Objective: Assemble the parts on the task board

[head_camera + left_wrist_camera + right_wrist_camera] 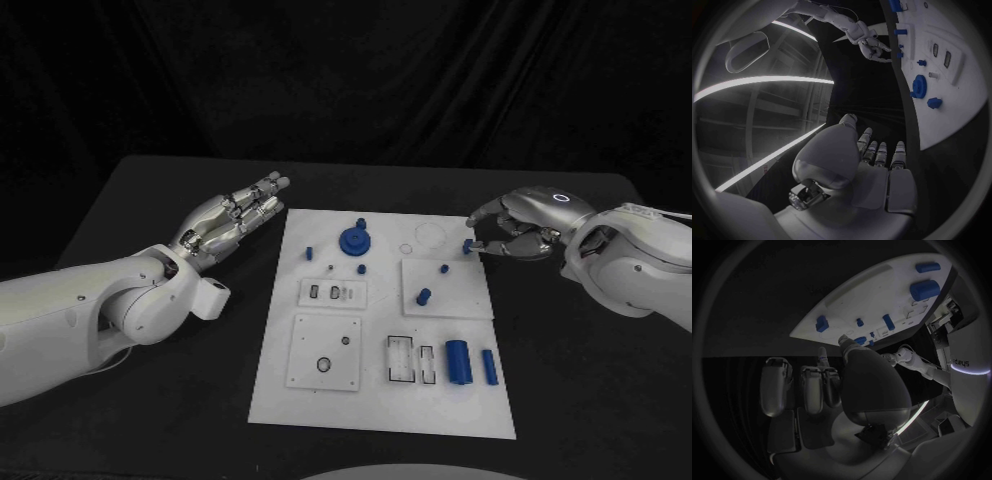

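The white task board (378, 405) lies in the middle of the black table. On it are a blue gear (356, 240), a few small blue pegs (423, 296), a blue cylinder (457, 360) and a blue bar (489, 366). My right hand (515, 228) hovers at the board's far right edge and reaches for a small blue part (469, 244); the right wrist view shows that part (860, 340) beside the thumb tip. Off the board's left edge, my left hand (231, 222) holds nothing, its fingers stretched out straight. The left wrist view shows this hand (876, 165), the board (962, 100) and the gear (918, 86).
The board carries raised white plates with slots and holes, one at the near left (326, 352) and one at the right (444, 290). Bare black table lies on both sides of the board.
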